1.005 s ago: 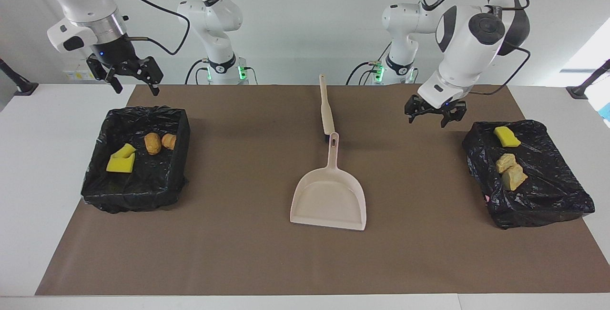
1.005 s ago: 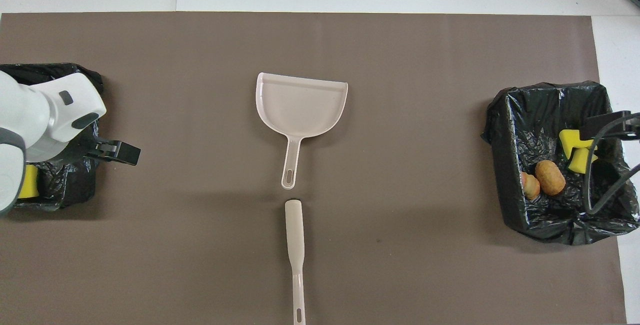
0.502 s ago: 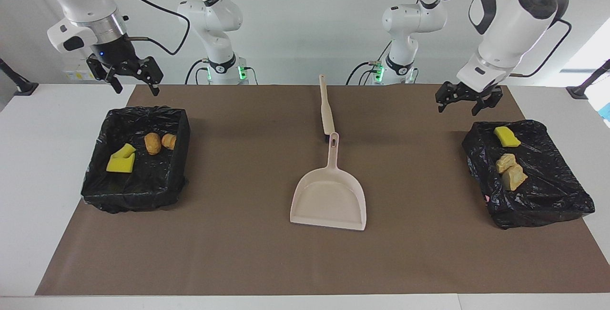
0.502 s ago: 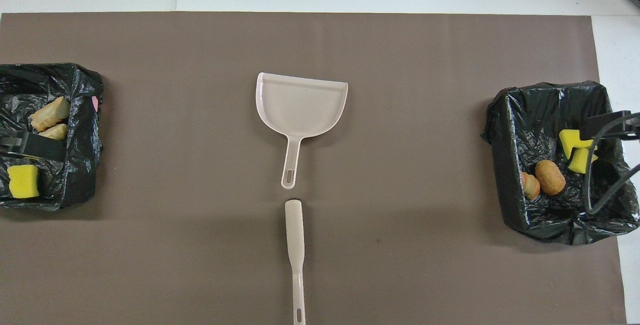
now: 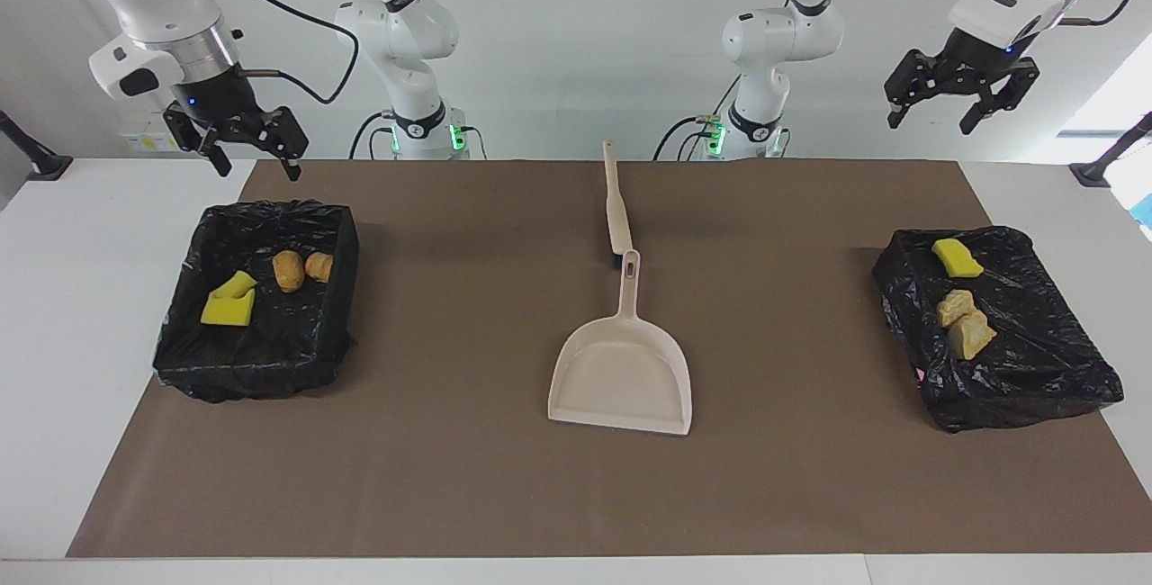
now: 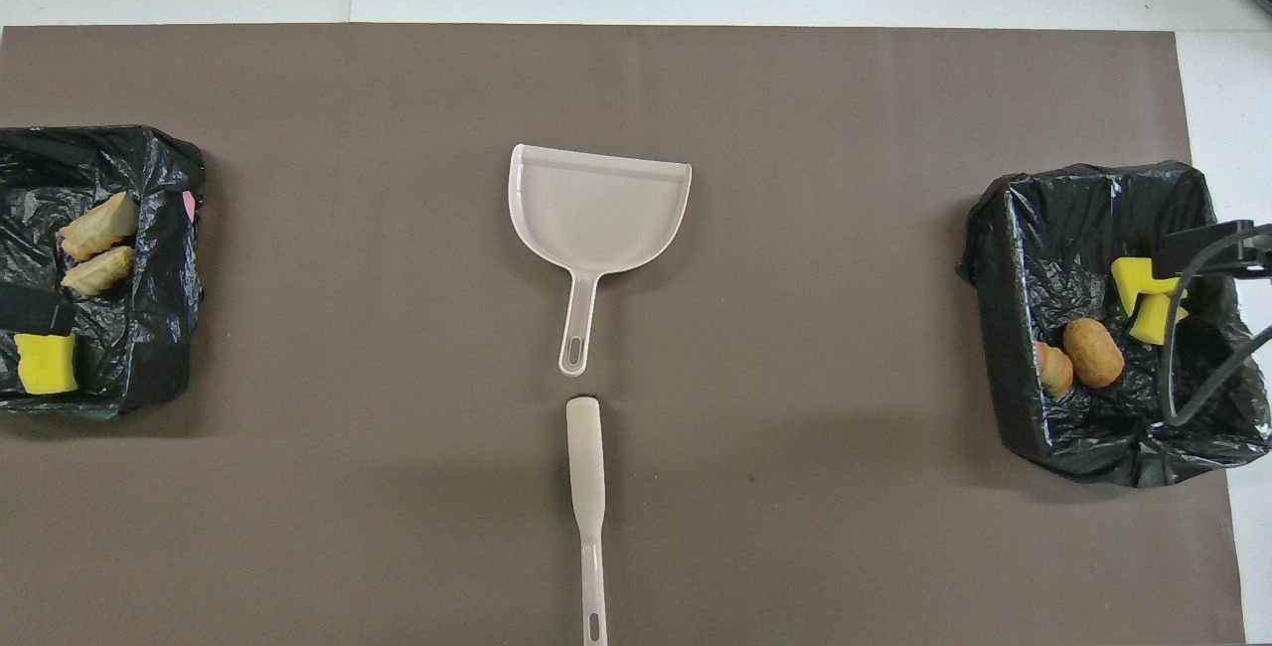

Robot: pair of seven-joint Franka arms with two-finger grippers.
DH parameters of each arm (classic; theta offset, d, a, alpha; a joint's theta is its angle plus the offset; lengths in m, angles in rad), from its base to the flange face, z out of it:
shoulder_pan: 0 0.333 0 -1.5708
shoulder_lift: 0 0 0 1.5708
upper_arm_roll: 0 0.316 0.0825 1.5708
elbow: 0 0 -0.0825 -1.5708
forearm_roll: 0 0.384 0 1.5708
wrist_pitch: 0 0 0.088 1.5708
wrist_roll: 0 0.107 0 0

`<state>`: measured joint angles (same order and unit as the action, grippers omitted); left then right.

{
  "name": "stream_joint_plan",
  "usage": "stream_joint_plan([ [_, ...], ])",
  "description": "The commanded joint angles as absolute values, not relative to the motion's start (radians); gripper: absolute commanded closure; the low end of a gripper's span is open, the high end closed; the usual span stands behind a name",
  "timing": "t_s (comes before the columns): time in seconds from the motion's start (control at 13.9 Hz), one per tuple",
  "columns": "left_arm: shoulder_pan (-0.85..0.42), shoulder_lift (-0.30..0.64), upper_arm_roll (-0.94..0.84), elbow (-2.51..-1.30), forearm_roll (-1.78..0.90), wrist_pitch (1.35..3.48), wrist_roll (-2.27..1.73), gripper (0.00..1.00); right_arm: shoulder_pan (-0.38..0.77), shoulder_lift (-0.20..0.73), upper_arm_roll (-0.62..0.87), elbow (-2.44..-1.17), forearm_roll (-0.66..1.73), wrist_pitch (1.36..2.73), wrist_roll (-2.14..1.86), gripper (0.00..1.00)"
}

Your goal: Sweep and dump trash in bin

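The brown mat [image 5: 450,477] is covering most of the white table [image 5: 90,342], and nothing on it is differing from a second ago; only the left arm is changing.

The left arm is finishing a long lift. A second ago its gripper was hanging low, just beside the bin at its end of the table. The left gripper [image 5: 958,103] is now hanging high in the air over the left arm's end of the table, with its fingers spread apart and holding nothing. From overhead only a dark tip of it is showing over that bin. The right arm is waiting where it was, its right gripper [image 5: 252,148] hovering over the outer side of the other bin, fingers likewise apart and empty.

The two black-lined bins are sitting at opposite ends of the mat, one at the left arm's end [image 5: 1053,360] and one at the right arm's end [image 5: 270,351]. Between them the beige dustpan [image 5: 621,378] is lying flat, handle pointing toward the robots. The beige brush [image 5: 616,207] is lying nearer to the robots, its end just beside the handle's tip.

The trash is resting in both bins. A yellow sponge piece [image 5: 957,258] and two tan chunks [image 5: 963,322] are at the left arm's end. Two more yellow sponge pieces [image 5: 228,304] and two brown chunks [image 5: 301,269] are at the right arm's end.
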<state>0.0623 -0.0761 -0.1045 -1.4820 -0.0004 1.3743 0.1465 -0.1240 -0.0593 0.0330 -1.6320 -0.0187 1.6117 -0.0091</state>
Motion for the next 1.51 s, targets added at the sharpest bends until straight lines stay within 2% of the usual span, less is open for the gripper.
stream_joint_plan([
  [0.0, 0.069, -0.086, -0.098, -1.497, -0.014, 1.355, 0.196, 0.0, -0.132, -0.075, 0.037, -1.651, -0.002, 1.611, -0.025, 0.0],
  [0.5, 0.069, -0.101, -0.097, -1.548, -0.047, 1.405, 0.198, 0.0, -0.132, -0.075, 0.037, -1.651, -0.002, 1.611, -0.025, 0.0],
  [1.44, 0.071, -0.104, -0.094, -1.54, -0.069, 1.385, 0.199, 0.0, -0.132, -0.075, 0.037, -1.649, -0.002, 1.611, -0.025, 0.0],
])
